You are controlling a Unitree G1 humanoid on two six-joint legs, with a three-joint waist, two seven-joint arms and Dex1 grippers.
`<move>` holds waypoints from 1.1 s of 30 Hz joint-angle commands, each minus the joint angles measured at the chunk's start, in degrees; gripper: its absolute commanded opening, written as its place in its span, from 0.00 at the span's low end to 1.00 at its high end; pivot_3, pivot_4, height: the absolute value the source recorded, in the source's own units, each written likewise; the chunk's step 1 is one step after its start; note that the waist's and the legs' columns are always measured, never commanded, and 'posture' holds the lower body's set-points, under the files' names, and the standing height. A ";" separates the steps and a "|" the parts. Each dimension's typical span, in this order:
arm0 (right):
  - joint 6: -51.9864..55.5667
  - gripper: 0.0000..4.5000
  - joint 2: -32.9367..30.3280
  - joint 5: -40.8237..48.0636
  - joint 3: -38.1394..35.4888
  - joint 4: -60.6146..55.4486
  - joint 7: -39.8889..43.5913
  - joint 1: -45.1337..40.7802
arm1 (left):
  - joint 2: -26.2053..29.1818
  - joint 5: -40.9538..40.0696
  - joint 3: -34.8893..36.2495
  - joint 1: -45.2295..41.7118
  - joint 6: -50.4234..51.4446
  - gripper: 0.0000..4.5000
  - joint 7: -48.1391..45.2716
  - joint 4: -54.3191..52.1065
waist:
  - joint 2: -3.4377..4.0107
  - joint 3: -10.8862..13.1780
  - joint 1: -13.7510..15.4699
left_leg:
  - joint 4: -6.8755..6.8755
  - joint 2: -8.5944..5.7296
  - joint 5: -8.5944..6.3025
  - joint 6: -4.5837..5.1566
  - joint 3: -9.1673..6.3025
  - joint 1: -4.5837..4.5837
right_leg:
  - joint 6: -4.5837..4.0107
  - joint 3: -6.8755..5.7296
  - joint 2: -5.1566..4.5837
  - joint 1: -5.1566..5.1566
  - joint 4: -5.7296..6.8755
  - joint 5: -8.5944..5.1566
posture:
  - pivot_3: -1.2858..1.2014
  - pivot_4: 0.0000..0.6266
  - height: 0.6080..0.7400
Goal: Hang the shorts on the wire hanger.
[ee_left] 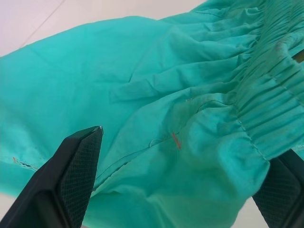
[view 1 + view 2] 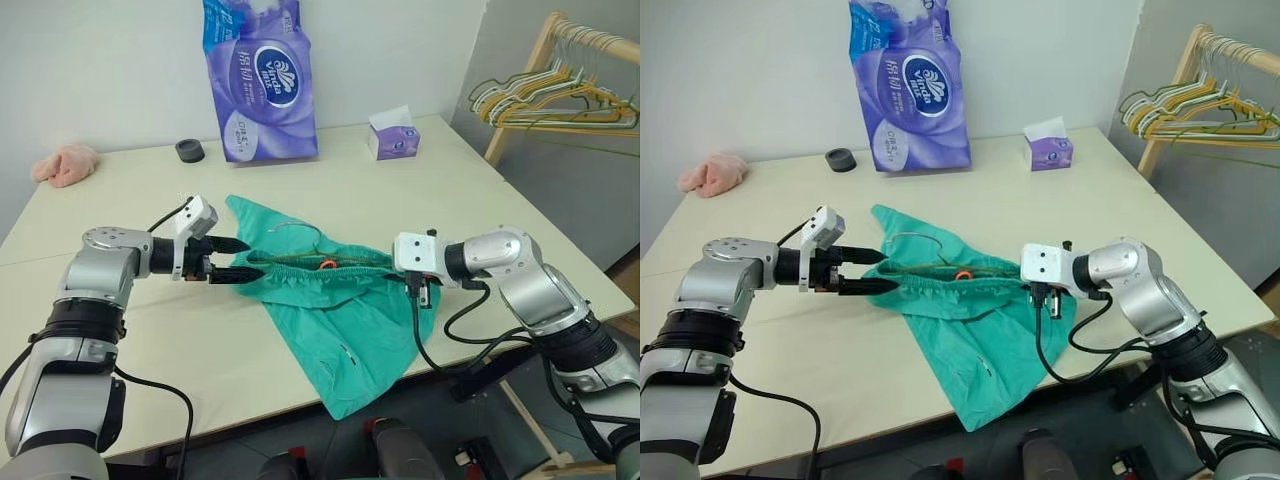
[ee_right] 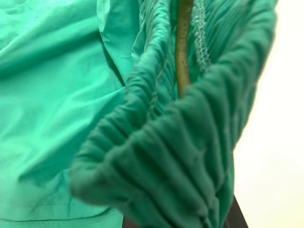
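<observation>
The teal-green shorts [image 2: 340, 320] lie wrinkled on the table, one leg hanging over the front edge. The olive wire hanger [image 2: 345, 261] runs inside the gathered waistband, and its hook [image 2: 300, 232] curves out above the cloth. My left gripper [image 2: 238, 258] stands open at the waistband's left end. In the left wrist view its fingers [image 1: 76, 175] are spread wide with cloth lying between them. My right gripper [image 2: 402, 272] is shut on the shorts at the waistband's right end, its fingers buried in the cloth. The right wrist view shows bunched waistband [image 3: 161, 156] beside the wire hanger [image 3: 183, 47].
A purple tissue pack [image 2: 258, 80], a small tissue box [image 2: 393, 135] and a black round object [image 2: 189, 150] stand at the table's back. A pink cloth lump [image 2: 66, 163] lies far left. A wooden rack [image 2: 555, 60] with several hangers stands to the right.
</observation>
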 commanded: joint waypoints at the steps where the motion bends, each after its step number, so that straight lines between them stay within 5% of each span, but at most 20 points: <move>1: 0.66 0.00 -0.33 1.48 -1.66 -2.69 -0.11 -0.63 | -0.29 0.05 1.40 -1.81 -0.60 1.00 0.70 0.33 | 0.00 0.00 0.00 | 0.00 0.00 0.00 0.00 0.00 -0.01 | 0.00 0.00 0.00 0.00 0.00 0.00 | 0.40 0.07 1.00; 6: 1.18 0.00 -0.08 1.60 -1.45 -3.14 -1.18 0.61 | 0.31 -3.52 1.52 -0.76 6.27 1.00 -3.31 -4.71 | 0.00 0.00 -0.14 | 0.02 -0.01 0.00 0.01 -0.01 -0.08 | 0.00 -0.01 -0.01 -0.04 0.01 0.00 | 0.40 0.07 1.00; 13: 4.40 0.00 -1.31 4.29 -4.06 -2.18 -1.34 2.72 | 5.73 2.52 1.22 -0.20 -6.28 1.00 -4.04 -1.66 | 0.00 0.00 -0.52 | -0.01 0.01 0.10 -0.17 -0.06 -0.12 | -0.01 -0.01 0.01 -0.13 0.04 0.00 | 0.40 0.07 1.00; 20: 12.99 0.00 -3.72 10.58 -9.47 -2.03 -1.56 7.14 | 5.39 3.19 3.66 -6.73 -11.73 1.00 -0.36 6.02 | -0.03 -0.02 0.40 | 0.06 -0.08 -0.01 0.02 -0.11 -0.25 | 0.00 -0.11 -0.08 -0.11 -0.01 0.00 | 0.40 0.08 1.00; 33: 41.57 0.00 -3.86 23.84 -35.13 -7.85 -14.78 19.22 | -5.57 -13.07 3.07 4.59 11.95 1.00 0.44 -29.03 | 0.00 -0.01 0.39 | 0.06 -0.05 -0.04 0.07 -0.14 -0.31 | 0.00 -0.08 -0.09 -0.11 0.02 0.00 | 0.38 0.13 1.00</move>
